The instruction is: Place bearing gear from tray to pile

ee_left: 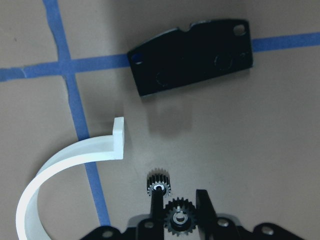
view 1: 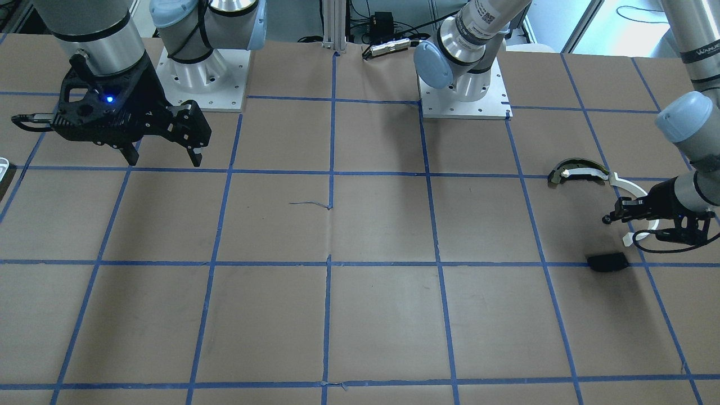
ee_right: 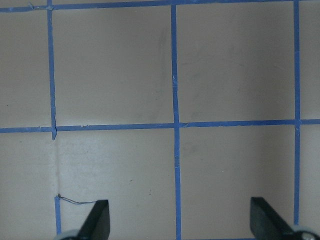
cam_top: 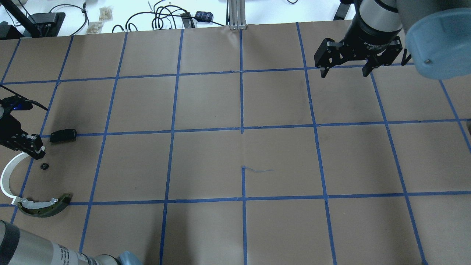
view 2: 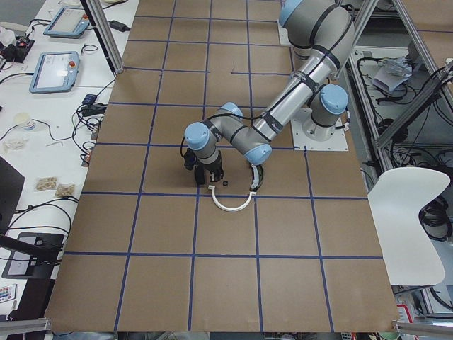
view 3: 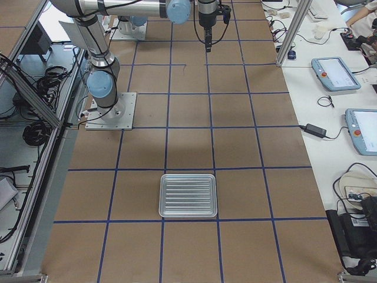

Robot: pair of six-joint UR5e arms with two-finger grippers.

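Left claw (ee_left: 180, 193), slightly parted, hovers; bearing gear (ee_left: 159, 183) lies loose just beyond one tip.

Very little is legible. In the overhead view a line of small white print runs round the black collar (cam_top: 373, 43) just above the right gripper (cam_top: 344, 73); it seems to begin "2F Adaptive", the rest too fine to read. In the front-facing view a white sticker (view 1: 487, 12) on the left arm's tube carries a square code and print that cannot be read. A black band (view 1: 699, 54) on that arm's forearm bears white capitals, perhaps "WAN…".
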